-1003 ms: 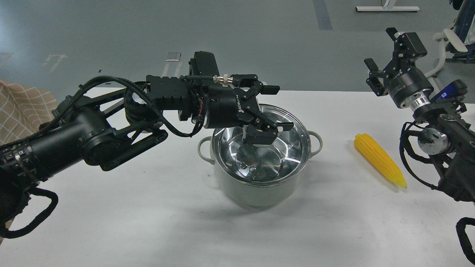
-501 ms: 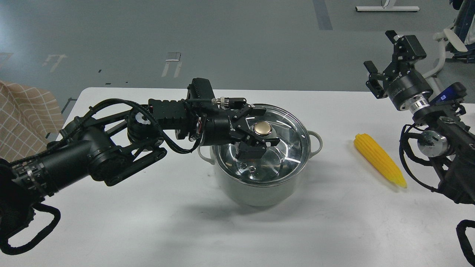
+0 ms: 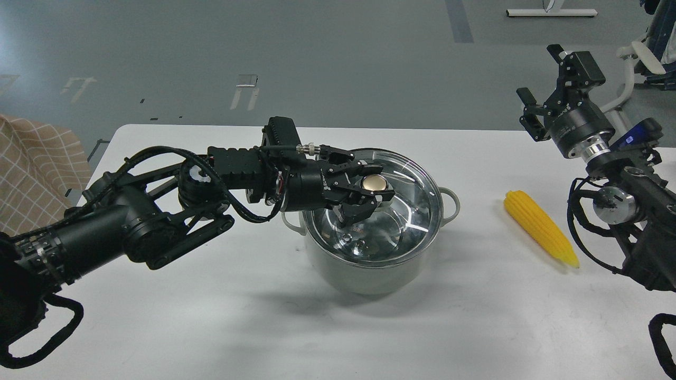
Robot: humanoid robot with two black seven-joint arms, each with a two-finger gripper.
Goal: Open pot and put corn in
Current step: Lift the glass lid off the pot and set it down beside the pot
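Corn is lying on the table, well right of the lidded pot. Its lid knob is being clasped between the fingers of the left gripper, reached in level from the left; the right gripper is being held raised, spread apart

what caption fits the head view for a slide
Left gripper fingers close around the lid knob on the pot; corn waits nearby.

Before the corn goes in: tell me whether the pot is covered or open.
Covered. The glass lid sits level on the pot, with the left hand closed around its knob. The corn lies on the table.
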